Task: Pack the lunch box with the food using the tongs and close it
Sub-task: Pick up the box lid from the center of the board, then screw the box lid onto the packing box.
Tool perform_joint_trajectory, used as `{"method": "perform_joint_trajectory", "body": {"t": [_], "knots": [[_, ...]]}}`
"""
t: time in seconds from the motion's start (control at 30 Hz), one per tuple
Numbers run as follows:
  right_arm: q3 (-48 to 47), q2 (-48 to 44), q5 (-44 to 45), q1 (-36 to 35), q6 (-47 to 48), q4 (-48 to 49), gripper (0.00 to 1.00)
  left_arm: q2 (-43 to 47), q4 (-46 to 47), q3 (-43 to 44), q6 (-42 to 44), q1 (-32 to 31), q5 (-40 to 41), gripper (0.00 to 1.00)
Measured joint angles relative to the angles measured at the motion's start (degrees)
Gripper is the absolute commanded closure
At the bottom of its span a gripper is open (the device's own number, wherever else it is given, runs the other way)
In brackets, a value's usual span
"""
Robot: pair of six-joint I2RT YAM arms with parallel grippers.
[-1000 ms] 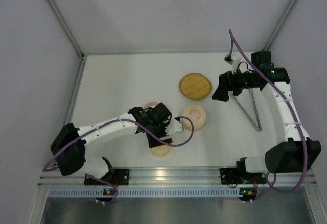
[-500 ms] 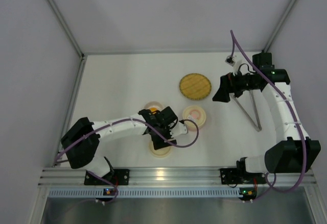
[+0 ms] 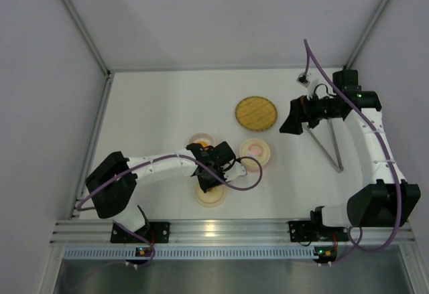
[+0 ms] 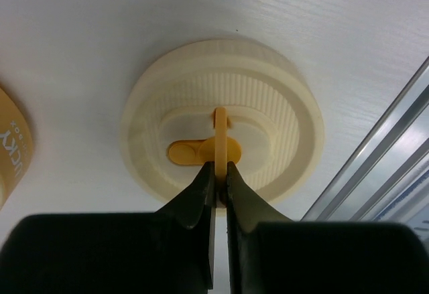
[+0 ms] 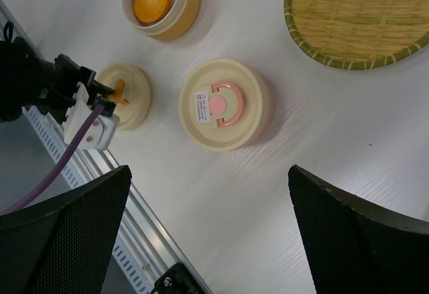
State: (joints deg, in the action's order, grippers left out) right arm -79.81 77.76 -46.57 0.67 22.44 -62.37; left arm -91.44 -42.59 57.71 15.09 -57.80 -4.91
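Observation:
My left gripper (image 4: 219, 175) is shut on the upright yellow ring handle (image 4: 220, 133) of a cream lid (image 4: 281, 126) lying near the table's front rail. In the top view this gripper (image 3: 209, 181) stands over the lid (image 3: 213, 200). The lunch box's open orange bowl (image 5: 175, 9) holds the orange ball (image 5: 151, 1) of food. A closed cream container with a pink handle (image 5: 224, 103) sits beside it. The silver tongs (image 3: 326, 143) lie on the table at the right, under my right arm. My right gripper (image 5: 208, 170) hangs open and empty high above the table.
A round bamboo tray (image 3: 256, 112) lies behind the containers. The aluminium front rail (image 4: 395, 153) runs just past the lid. White walls close in the table on three sides. A purple cable (image 3: 244, 183) loops off my left wrist near the pink-handled container.
My left gripper has come down towards the front rail and shut on the lid's yellow handle. The right arm has barely moved.

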Motion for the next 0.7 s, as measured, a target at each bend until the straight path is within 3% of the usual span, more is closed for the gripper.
{"method": "perform_joint_trajectory", "body": {"t": [0.17,0.33,0.53,0.7], "knots": [[0.46,-0.07,-0.07,0.0,-0.09,0.0,0.0,0.96,-5.4,5.64,-1.79,0.0,-0.04,1.0],[1.57,-0.11,-0.11,0.0,-0.13,-0.02,0.01,4.37,-12.44,17.07,-3.56,2.12,-1.4,1.0],[2.56,-0.11,-0.13,0.0,-0.15,-0.04,0.01,3.28,-17.44,30.16,-6.99,12.35,-2.91,1.0],[2.58,-0.11,-0.17,0.0,-0.17,0.02,0.01,-5.99,-22.36,38.56,-13.99,22.01,-1.16,1.0]]}}
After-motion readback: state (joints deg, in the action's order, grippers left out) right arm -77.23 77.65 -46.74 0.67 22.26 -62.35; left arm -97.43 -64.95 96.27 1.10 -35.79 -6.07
